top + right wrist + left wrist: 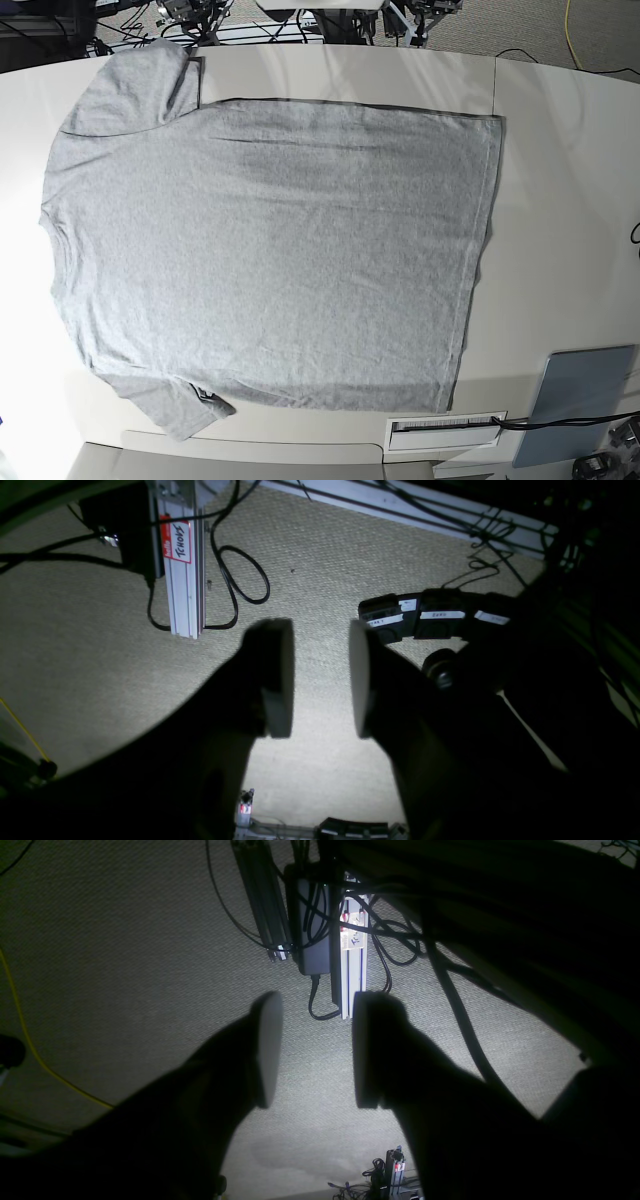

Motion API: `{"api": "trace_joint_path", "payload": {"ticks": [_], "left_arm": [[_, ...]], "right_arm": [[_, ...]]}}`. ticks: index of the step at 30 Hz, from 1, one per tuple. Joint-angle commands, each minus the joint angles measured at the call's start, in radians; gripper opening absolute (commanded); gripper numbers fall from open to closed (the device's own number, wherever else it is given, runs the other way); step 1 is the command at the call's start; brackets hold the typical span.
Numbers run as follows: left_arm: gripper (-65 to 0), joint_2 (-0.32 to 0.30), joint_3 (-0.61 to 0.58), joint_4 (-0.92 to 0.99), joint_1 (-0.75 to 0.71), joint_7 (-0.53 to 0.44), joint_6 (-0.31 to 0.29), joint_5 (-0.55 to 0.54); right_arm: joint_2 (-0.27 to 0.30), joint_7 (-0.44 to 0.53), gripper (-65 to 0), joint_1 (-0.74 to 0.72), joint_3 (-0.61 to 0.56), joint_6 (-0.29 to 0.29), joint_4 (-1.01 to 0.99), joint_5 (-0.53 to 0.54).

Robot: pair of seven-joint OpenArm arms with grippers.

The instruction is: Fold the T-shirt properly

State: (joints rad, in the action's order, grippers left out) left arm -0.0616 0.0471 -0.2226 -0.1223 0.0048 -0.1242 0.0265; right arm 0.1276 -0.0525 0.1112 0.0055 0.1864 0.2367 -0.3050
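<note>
T-shirt [270,260] lies flat, plain side up, covering most of the surface. Soft, light, floppy imo, so pinch hem corners. Left end effector [314,1050] and right end effector [320,677] both part-open, empty, over floor

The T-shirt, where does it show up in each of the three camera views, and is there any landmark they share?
Base: the T-shirt lies spread flat over most of the table, collar end at picture left, hem at right.
Left wrist: not in it; carpet, a labelled post, cables and the open left gripper.
Right wrist: not in it; carpet and the open right gripper.
Shared landmark: the labelled aluminium post shows in both wrist views; the base view shares nothing certain.
</note>
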Motion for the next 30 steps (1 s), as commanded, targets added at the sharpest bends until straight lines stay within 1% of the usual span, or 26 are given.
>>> {"api": "trace_joint_path", "payload": {"ticks": [1,30], "left_arm": [[-40.3,-0.002,0.001,-0.005,-0.008,-0.006,-0.007,0.004],[-40.3,-0.002,0.001,-0.006,-0.019,-0.024,-0.006,0.004]], "right_arm": [[0.008,-0.003,-45.7,0.006,0.0,-0.001,0.003,0.002],[0.008,-0.005,-45.7,0.011,0.0,0.0,0.003,0.002]]}}
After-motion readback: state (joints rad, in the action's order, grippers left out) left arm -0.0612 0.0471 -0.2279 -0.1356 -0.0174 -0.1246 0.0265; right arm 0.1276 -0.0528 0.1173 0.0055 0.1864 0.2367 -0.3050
